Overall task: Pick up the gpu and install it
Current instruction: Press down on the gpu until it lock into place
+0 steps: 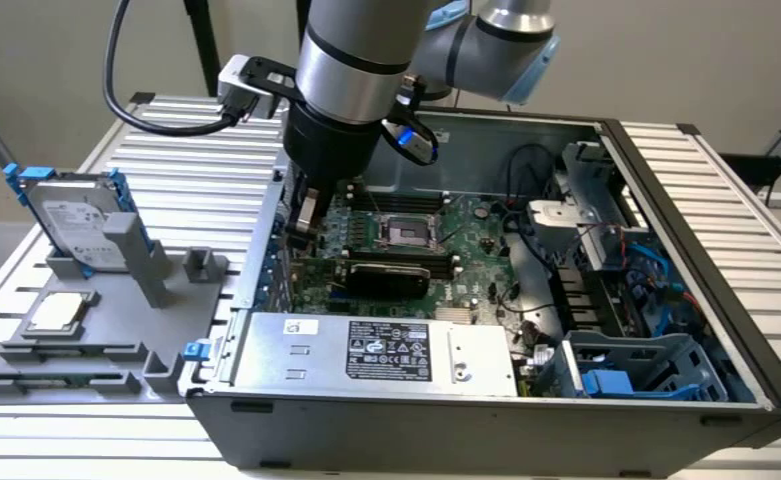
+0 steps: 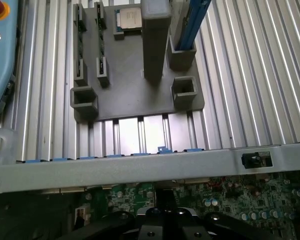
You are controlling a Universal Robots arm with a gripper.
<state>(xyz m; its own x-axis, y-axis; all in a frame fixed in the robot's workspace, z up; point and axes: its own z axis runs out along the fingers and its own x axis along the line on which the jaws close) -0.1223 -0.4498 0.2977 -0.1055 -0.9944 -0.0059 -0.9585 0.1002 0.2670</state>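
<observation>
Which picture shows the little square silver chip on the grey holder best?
The wrist view: the small square silver CPU chip faces the camera, its green border clear, on the grey plastic holder. The exterior view shows the chip smaller and slanted, beside the hard drive.

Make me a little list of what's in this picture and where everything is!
Computer case: open, lying on the slatted table
Motherboard: green, inside the case
GPU: lying flat-faced in the case, on the motherboard
Gripper: shut, inside the case, low over the motherboard
Hard drive: standing upright in the grey holder
CPU chip: lying flat on the holder
</observation>
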